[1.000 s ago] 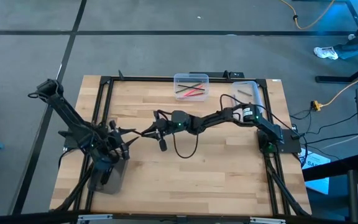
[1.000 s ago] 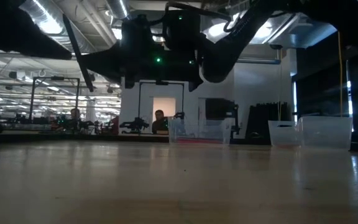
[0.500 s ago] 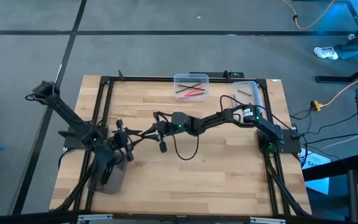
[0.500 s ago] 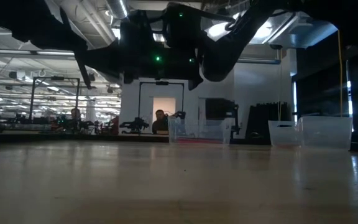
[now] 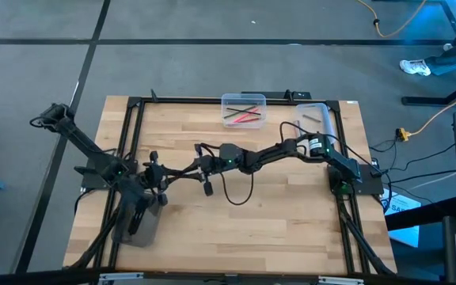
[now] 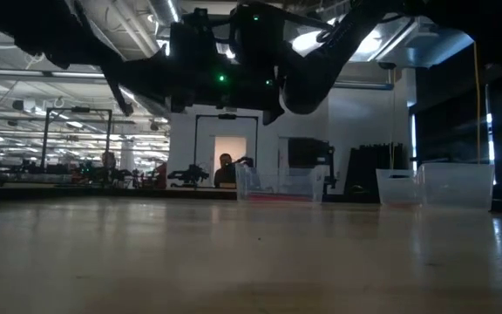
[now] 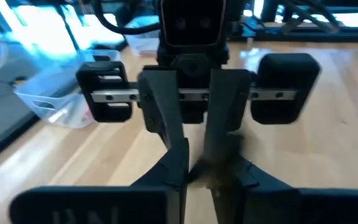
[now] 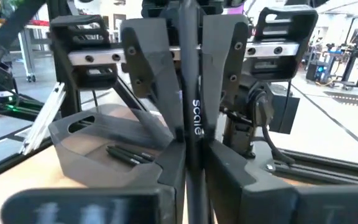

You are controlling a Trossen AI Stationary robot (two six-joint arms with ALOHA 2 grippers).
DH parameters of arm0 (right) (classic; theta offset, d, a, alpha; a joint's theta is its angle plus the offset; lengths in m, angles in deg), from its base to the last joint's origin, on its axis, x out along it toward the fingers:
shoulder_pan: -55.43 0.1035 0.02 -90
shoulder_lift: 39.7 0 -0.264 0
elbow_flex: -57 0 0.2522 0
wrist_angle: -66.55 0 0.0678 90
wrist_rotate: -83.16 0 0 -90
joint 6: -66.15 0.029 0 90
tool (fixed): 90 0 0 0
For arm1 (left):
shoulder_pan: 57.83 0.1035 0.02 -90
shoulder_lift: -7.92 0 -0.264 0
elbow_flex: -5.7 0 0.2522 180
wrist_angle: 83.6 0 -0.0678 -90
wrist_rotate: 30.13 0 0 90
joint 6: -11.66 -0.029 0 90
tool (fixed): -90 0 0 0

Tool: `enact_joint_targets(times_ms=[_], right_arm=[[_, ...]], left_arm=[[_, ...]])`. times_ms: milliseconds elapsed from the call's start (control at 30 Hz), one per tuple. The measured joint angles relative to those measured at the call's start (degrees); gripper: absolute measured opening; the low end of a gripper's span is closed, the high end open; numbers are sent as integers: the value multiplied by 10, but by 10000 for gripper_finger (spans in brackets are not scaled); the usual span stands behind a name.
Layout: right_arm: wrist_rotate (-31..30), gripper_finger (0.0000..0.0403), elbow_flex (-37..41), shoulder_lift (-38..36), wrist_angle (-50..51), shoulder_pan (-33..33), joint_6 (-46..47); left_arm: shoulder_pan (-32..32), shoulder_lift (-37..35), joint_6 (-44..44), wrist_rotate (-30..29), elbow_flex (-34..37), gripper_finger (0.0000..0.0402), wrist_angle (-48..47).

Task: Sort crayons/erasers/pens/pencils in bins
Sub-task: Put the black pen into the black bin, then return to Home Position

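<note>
A black pen with white lettering hangs above the table's middle left, between my two grippers, which face each other. My right gripper is shut on it. My left gripper is shut on it from the opposite side. A clear bin at the far edge holds red and dark sticks. A second clear bin stands far right. The dark grey bin, with pens inside, sits near the left under my left arm. My left gripper pinches the pen's shaft between its two fingers, coming level from the table's left. The pen is clear of the table. My right gripper pinches the same pen lower on its shaft between its two fingers, coming level from the table's right. The pen stands out past its fingertips toward the left gripper.
Black frame rails run along the table's sides. Bare wood lies toward the near edge. A person sits far back in the room beyond the table.
My left gripper has moved a little toward the table's right, up to the right gripper, and its fingers have closed onto the pen. The right gripper has kept its hold and barely moved.
</note>
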Motion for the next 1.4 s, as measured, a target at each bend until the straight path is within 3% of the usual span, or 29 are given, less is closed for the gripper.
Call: enact_joint_targets(times_ms=[167, 367, 467, 600, 867, 1100, 1267, 1400], right_arm=[[1, 89, -1, 0, -6, 0, 1], [-42, 140, -1, 0, -2, -4, 4], [-51, 156, -1, 0, -1, -3, 3], [-55, 164, -1, 0, -1, -4, 5], [-52, 164, -1, 0, -1, -3, 16], [-52, 165, -1, 0, 0, -3, 22], [-51, 165, 1, -5, 27, -3, 37], [-88, 159, 7, -64, 147, -3, 10]], left_arm=[[0, -43, 60, 84, -64, 18, -147], [4, -54, 240, 232, -189, 20, -413], [5, -53, 328, 331, -229, 26, -488], [2, -52, 429, 470, -235, 23, -498], [-59, -10, 590, 614, -138, 37, -448], [-89, 8, 634, 637, -66, 98, -317], [-95, 8, 662, 637, -59, 146, -341], [-93, 5, 678, 605, -62, 157, -361]])
